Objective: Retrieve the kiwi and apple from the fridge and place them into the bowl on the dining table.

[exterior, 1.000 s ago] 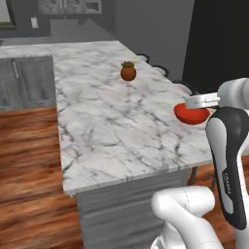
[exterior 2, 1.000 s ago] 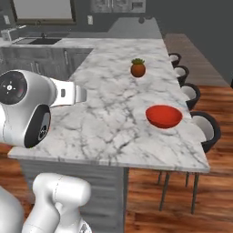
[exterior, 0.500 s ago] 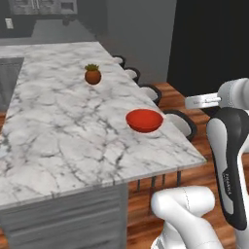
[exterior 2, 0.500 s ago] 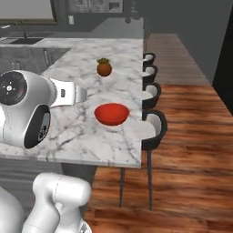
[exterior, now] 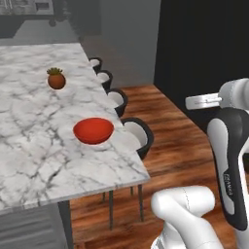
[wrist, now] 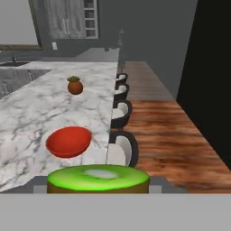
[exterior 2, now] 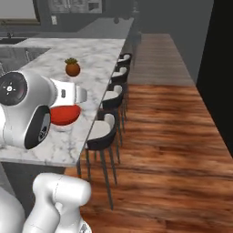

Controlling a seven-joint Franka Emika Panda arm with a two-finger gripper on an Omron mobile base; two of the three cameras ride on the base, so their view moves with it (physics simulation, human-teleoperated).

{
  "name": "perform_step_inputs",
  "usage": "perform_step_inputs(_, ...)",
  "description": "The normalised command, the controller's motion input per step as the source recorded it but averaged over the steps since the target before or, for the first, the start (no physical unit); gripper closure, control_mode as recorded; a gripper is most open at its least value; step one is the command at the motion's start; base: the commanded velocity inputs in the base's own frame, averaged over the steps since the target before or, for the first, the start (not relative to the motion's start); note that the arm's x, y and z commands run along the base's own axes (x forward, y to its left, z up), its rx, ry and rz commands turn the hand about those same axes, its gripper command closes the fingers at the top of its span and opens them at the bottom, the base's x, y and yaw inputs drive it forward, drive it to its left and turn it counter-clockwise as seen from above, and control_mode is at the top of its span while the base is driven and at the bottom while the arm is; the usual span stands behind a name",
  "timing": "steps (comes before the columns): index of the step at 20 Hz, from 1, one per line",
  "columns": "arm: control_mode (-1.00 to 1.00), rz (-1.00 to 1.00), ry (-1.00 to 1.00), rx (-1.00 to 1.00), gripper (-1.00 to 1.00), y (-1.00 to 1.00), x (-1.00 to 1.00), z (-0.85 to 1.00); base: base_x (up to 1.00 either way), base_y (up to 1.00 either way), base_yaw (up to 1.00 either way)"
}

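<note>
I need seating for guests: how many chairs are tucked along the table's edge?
4, in a row along the dining table: nearest, second, third, farthest. More may be hidden beyond.

The bowl (exterior: 93,130) is set on the dining table (exterior: 34,155) near its stool-side edge; a pineapple is placed farther back; stools (exterior: 137,137) are lined alongside.
</note>
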Motion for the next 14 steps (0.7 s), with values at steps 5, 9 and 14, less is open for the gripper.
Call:
perform_step_inputs(5, 1.00, 0.00, 0.00, 0.00, 1.00, 0.00, 0.00, 0.00, 0.67, -0.49, 0.17)
perform_step_inputs(9, 1.00, 0.00, 0.00, 0.00, 1.00, 0.00, 0.00, 0.00, 0.77, -0.19, 0.29)
perform_step_inputs(14, 1.00, 0.00, 0.00, 0.00, 1.00, 0.00, 0.00, 0.00, 0.82, 0.00, 0.46)
